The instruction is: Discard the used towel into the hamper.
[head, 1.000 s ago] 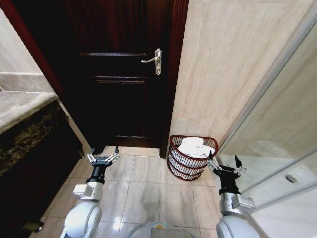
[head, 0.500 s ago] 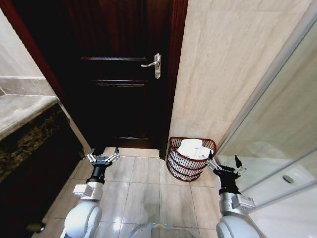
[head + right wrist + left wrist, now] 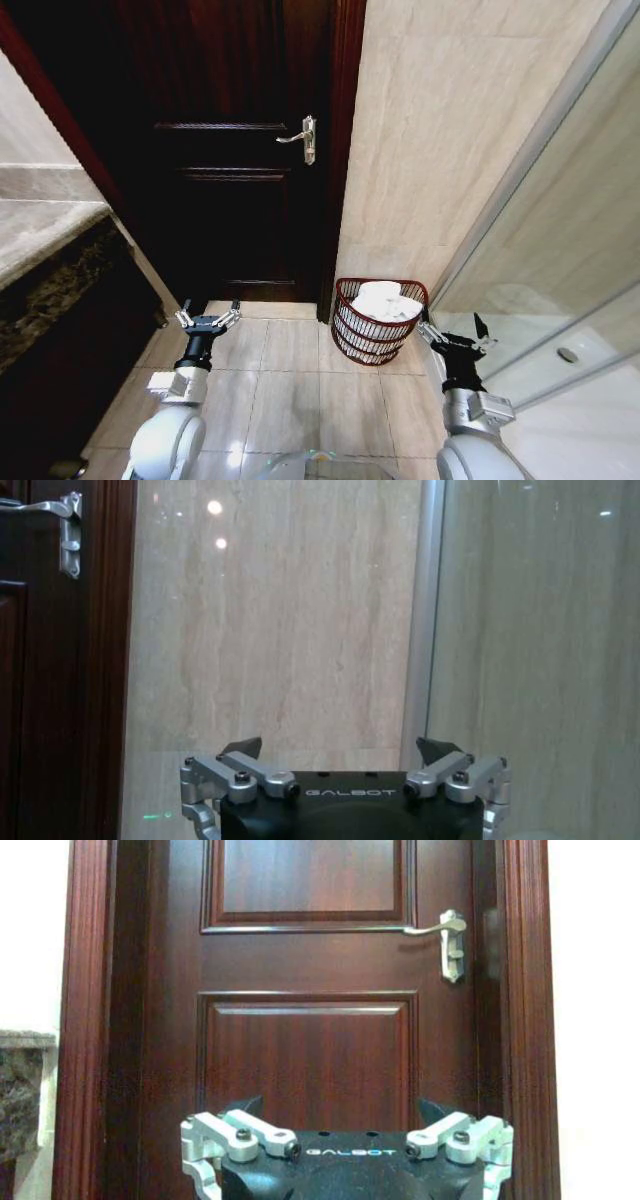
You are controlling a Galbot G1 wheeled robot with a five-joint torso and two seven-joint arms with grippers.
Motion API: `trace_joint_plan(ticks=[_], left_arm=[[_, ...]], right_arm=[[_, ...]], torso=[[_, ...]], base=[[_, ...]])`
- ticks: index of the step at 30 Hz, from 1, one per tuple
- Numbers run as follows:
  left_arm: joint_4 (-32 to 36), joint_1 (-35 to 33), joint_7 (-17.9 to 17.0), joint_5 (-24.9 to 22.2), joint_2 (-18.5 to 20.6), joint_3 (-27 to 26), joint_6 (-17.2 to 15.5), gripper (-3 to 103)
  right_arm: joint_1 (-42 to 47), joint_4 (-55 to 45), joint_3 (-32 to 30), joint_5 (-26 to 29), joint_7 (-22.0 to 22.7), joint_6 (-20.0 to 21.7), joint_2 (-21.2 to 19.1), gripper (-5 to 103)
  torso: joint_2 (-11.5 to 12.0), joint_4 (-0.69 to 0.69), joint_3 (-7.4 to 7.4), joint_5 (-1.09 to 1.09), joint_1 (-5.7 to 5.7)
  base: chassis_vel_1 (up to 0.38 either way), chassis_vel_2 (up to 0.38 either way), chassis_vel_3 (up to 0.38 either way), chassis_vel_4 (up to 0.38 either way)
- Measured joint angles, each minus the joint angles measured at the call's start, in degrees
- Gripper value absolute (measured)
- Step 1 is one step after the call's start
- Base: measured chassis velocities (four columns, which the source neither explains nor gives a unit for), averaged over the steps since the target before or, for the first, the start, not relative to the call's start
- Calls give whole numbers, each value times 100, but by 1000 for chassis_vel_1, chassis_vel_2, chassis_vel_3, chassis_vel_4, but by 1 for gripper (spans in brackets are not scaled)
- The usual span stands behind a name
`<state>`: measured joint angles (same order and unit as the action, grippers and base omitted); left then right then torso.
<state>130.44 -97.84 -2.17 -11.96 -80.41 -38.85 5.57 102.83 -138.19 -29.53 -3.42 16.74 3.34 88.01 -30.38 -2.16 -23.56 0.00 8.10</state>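
The hamper point(image 3: 352, 335), a dark reddish-brown wire basket, stands on the tiled floor against the beige wall beside the door. A white towel point(image 3: 386, 301) lies bunched inside it. My left gripper point(image 3: 208, 318) hangs open over the floor tiles well to the hamper's left, empty. My right gripper point(image 3: 455, 333) is open and empty too, just right of the hamper's rim. In the left wrist view the left gripper point(image 3: 340, 1108) faces the door; in the right wrist view the right gripper point(image 3: 340, 747) faces the wall.
A dark wooden door point(image 3: 230, 180) with a metal lever handle point(image 3: 300, 138) stands shut ahead. A stone-topped vanity point(image 3: 45, 260) runs along the left. A glass shower partition point(image 3: 560, 300) with a metal frame lines the right. Pale floor tiles point(image 3: 300, 390) lie between the arms.
The whole head view has shifted: door handle and hamper sit slightly farther left and the handle lower than a second ago, so the camera moved. Both grippers keep their pose.
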Motion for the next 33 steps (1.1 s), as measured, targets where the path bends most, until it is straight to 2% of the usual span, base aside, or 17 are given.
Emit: trace_joint_plan(ticks=[26,33], left_arm=[[0,0,0,0,0,0,0,100],[0,0,0,0,0,0,0,100]], right_arm=[[0,0,0,0,0,0,0,100],[0,0,0,0,0,0,0,100]], torso=[[-647,0,-378,0,267],[-747,0,-435,0,310]], base=[[0,0,0,0],[0,0,0,0]])
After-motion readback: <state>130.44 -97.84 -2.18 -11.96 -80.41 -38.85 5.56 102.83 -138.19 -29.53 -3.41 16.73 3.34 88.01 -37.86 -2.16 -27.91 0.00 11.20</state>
